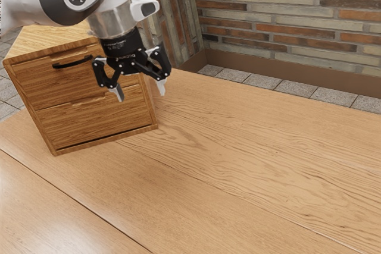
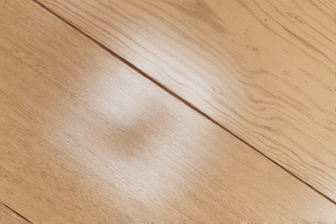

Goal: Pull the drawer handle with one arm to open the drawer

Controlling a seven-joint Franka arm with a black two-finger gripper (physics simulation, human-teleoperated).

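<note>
A small wooden cabinet (image 1: 71,117) stands on the table at the exterior view's left. Its upper drawer front (image 1: 53,84) carries a black curved handle (image 1: 71,62) and sits flush with the cabinet face. My gripper (image 1: 140,90) hangs in front of the cabinet's right part, just to the right of the handle and slightly below it. Its fingers are spread wide apart, with nothing between them. In the wrist view I see the bare wooden tabletop (image 2: 173,103) with a dark seam (image 2: 157,85) running across it.
The wooden table (image 1: 238,165) stretches wide to the exterior view's right and front. A brick wall (image 1: 286,10) and a tiled floor (image 1: 297,87) lie behind the table.
</note>
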